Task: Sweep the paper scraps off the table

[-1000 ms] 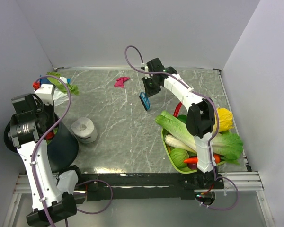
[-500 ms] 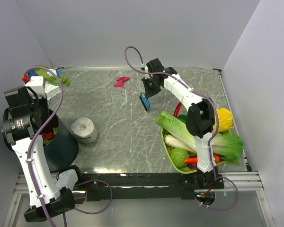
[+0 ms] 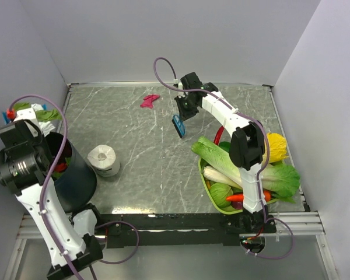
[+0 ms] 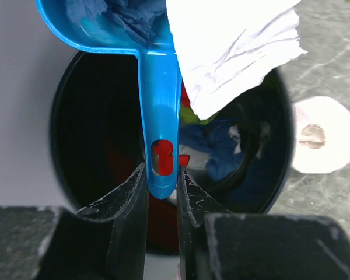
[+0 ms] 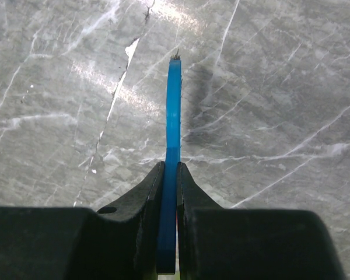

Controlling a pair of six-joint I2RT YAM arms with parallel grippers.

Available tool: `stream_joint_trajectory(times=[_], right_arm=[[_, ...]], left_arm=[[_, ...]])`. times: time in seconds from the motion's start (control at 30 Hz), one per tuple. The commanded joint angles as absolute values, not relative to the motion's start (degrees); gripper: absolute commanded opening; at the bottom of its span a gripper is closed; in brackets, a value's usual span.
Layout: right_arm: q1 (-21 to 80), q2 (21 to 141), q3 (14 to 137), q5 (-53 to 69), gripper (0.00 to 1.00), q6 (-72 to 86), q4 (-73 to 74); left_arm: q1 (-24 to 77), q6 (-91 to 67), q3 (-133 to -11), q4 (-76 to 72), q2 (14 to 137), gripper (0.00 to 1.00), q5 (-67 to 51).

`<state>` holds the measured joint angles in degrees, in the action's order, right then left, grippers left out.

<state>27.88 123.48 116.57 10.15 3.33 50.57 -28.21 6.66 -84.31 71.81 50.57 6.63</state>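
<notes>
Above the bin point(image 4: 76, 134) at the desk's point(image 3: 151, 157) left edge, the left hand point(image 4: 162, 176) grips a dustpan point(image 4: 158, 111) of paper scraps point(image 4: 233, 46); the right hand point(image 5: 170, 170) clamps a brush point(image 5: 173, 111).

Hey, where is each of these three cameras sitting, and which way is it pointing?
Top external: above and behind the arm bases, looking down on the table; both arms show.
Left wrist: on the left arm, looking down past the left gripper, shut on the dustpan, into the bin.
Right wrist: on the right arm, looking down past the right gripper, shut on the blue tool, at the table.
Shared: top and left wrist both show the tissue roll.
</notes>
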Motion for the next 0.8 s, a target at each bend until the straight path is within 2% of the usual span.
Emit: stream_joint_trajectory(times=[0.0, 0.43, 0.77], right_arm=[[28.2, 124.2, 117.2, 10.0, 0.00, 2.8, 51.9], [28.4, 125.9, 117.3, 11.2, 0.00, 2.5, 52.7], [27.6, 126.1, 116.3, 15.0, 0.00, 3.8, 52.8]], left_arm=[[-31.3, 3.4, -86.0, 74.4, 47.0, 0.01, 10.0], [-33.9, 6.7, -86.8, 78.7, 41.9, 0.01, 19.4], [-33.9, 20.6, -83.1, 78.7, 36.0, 0.01, 32.1]])
